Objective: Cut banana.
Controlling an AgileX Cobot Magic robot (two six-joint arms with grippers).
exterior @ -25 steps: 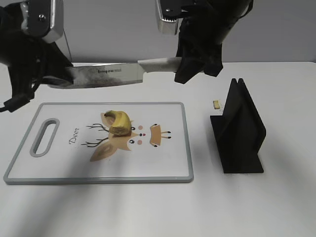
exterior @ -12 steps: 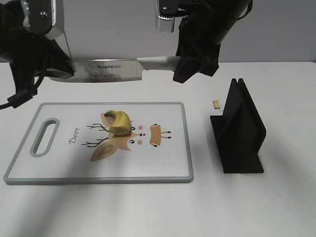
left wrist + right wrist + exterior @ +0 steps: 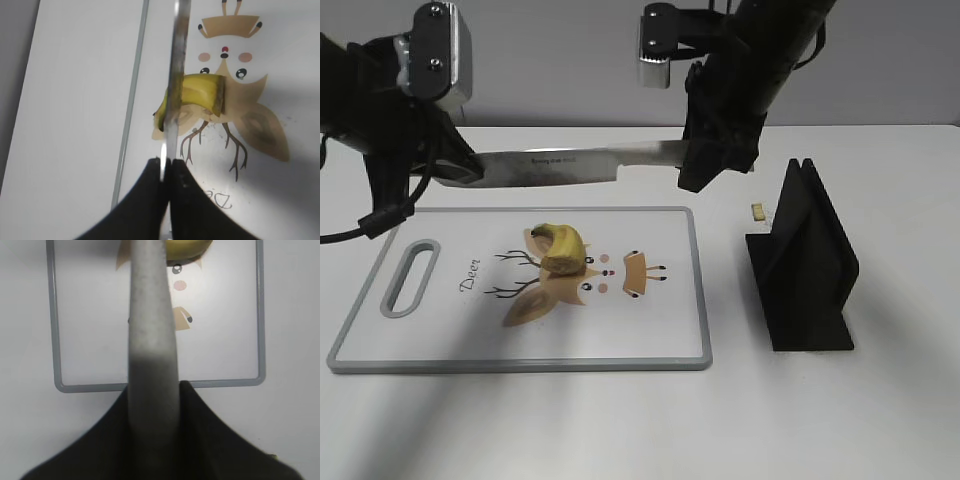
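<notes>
A short yellow banana piece lies on the white cutting board with a deer drawing. It also shows in the left wrist view. A kitchen knife hangs level above the board's far edge. My left gripper is shut on the blade's tip end. My right gripper is shut on the knife's grey handle. The blade sits above and behind the banana, not touching it.
A black knife stand stands right of the board. A small pale scrap lies on the white table behind the stand. The board's handle slot is at its left end.
The knife and both grippers have moved down and slightly toward the board. The banana has not moved.
</notes>
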